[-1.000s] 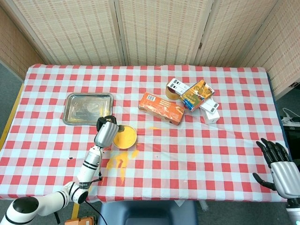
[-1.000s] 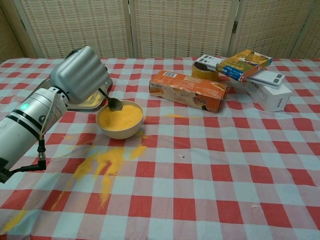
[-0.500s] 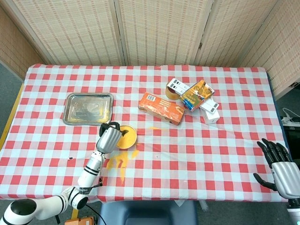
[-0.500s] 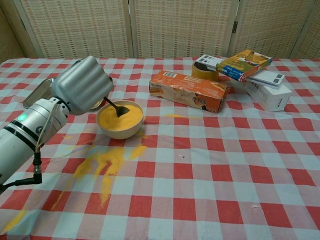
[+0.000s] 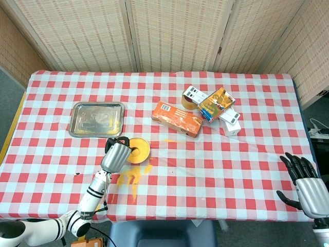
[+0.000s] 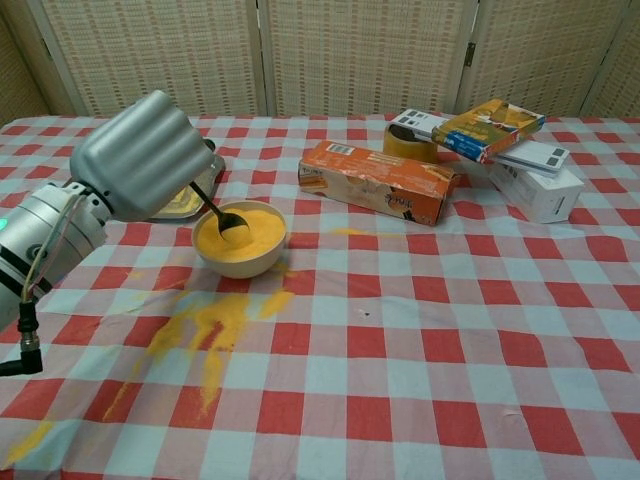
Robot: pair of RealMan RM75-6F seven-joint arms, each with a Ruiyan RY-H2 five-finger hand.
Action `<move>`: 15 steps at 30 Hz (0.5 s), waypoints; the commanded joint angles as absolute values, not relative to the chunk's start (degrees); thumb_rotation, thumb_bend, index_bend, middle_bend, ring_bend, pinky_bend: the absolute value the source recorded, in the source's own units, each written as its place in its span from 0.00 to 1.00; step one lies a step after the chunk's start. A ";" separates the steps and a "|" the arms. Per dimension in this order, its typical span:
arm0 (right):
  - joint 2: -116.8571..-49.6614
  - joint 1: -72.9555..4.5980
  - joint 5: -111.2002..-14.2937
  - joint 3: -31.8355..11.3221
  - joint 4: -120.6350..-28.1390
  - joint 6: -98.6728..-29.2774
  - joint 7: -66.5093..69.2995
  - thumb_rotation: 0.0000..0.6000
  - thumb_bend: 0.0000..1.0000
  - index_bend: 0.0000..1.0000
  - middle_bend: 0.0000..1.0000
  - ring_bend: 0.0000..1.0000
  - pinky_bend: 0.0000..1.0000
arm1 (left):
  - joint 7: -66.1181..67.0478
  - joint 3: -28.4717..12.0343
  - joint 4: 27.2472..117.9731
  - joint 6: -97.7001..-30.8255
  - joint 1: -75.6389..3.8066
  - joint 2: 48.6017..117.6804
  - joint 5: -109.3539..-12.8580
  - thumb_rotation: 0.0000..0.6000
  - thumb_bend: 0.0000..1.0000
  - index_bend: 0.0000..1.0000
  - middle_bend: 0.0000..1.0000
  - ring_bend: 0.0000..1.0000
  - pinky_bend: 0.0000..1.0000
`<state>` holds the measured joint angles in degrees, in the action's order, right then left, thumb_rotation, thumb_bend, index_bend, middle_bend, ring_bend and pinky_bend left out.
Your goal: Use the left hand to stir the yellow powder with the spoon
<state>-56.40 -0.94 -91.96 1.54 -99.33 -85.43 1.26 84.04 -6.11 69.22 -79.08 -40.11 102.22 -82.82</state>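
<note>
Chest view has the left hand (image 6: 145,155) clamped on the spoon (image 6: 218,212), its tip sunk in the powder (image 6: 243,233) inside the bowl (image 6: 240,258), mid-stir I'd say, and next calls for gentle circling within the rim.

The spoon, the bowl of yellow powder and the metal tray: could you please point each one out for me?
spoon (image 6: 222,216): chest view, on its dark bowl end in the powder.
bowl of yellow powder (image 6: 240,262): chest view, on its cream front wall.
metal tray (image 5: 96,119): head view, on its bare floor.
</note>
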 commanded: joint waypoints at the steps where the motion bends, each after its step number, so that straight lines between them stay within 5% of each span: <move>1: -56.35 -0.93 -91.95 1.54 -99.33 -85.43 1.34 1.00 0.15 0.00 0.00 0.00 0.00 | 83.95 -6.37 69.08 -78.82 -40.16 102.09 -82.93 1.00 0.49 0.91 1.00 1.00 1.00; 15: -56.38 -1.29 -89.84 0.88 -99.24 -84.19 1.10 1.00 0.15 0.00 0.00 0.00 0.00 | 79.41 -9.17 56.77 -75.91 -43.04 105.17 -82.62 1.00 0.49 0.91 1.00 1.00 1.00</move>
<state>-56.36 -1.18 -89.98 0.94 -99.24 -84.39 1.14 79.90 -8.96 57.37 -76.06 -42.70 104.78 -82.46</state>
